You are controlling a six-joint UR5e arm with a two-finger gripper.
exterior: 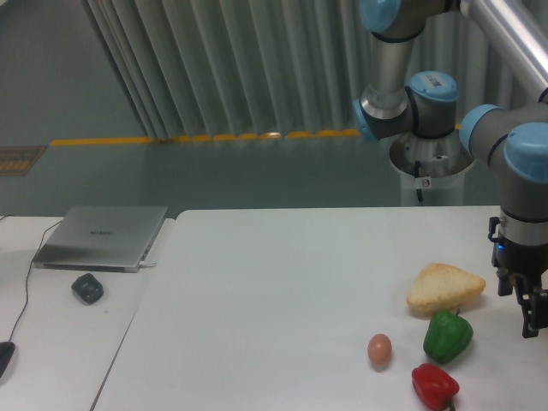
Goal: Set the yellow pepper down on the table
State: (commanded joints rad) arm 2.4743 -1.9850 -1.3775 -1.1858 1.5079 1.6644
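On the large plain white table (282,282), smooth and flat with a rounded corner at 9 o'clock, no sighting of the glossy yellow bell pepper: nowhere to be made out in this view, so cannot tell where it lies.

At 3 o'clock, hard against the picture's edge, the dark two-finger gripper (533,312), hanging point-down high over the tabletop. Partly cut off by the frame; the jaws are empty, but cannot tell whether they stand wide, narrow or closed.

Just toward 9 o'clock from the gripper, a pale golden wedge of bread (445,288), roughly triangular with a matte, crusty surface. Right below it, toward 6 o'clock, a glossy green bell pepper (447,336), lumpy and rounded, close to the bread's lower edge. Further toward 6 o'clock, a shiny red bell pepper (435,385), near the green one but apart. At 9 o'clock from the green pepper, a small brown egg (379,348), smooth and oval, standing alone.

Above the gripper, the grey metal arm with light-blue joint caps (524,154), rising from a white round pedestal (431,171) behind the table at 12 o'clock.

Far off at 9 o'clock, a smaller white side desk (51,342) bearing a closed silver laptop (103,237), flat and brushed-looking, and beside it a small dark lumpy object (87,288).
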